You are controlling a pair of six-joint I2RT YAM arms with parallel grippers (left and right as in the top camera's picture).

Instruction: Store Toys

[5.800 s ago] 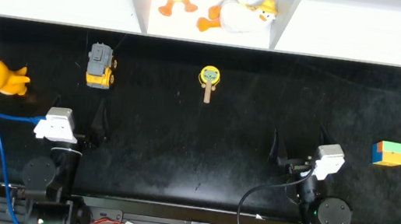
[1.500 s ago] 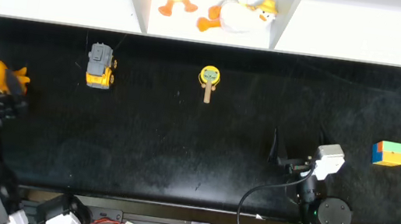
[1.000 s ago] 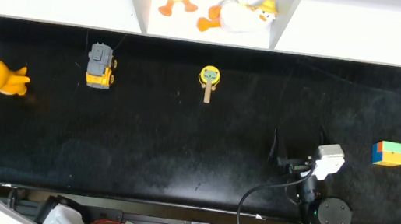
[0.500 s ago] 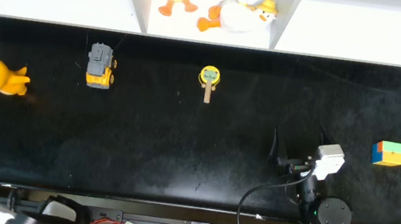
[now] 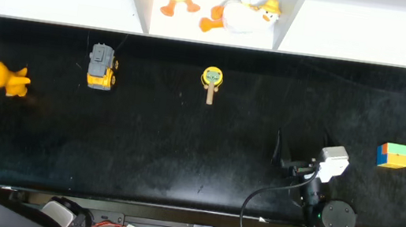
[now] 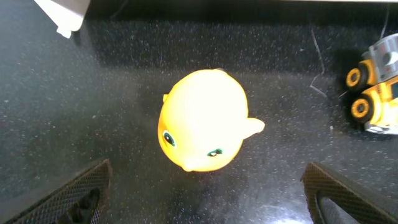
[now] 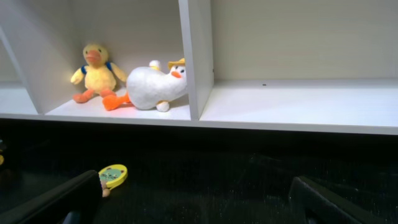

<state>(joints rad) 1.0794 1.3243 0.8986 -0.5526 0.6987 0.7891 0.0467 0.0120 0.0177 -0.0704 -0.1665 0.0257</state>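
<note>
one orange duck is found centred just ahead of the left tool, whose fingers are spread wide.

Recorded a white shelf unit standing beyond a black tabletop. Found a yellow plush duck seated upright in one compartment, toward its back wall. Noted a white plush goose lying on its side just beside the duck, between it and the upright divider, head near the divider. Logged a small round yellow-green toy flat on the tabletop in front of that compartment, well apart from both plush toys. Observed the right gripper above the tabletop, fingers spread wide.
</note>
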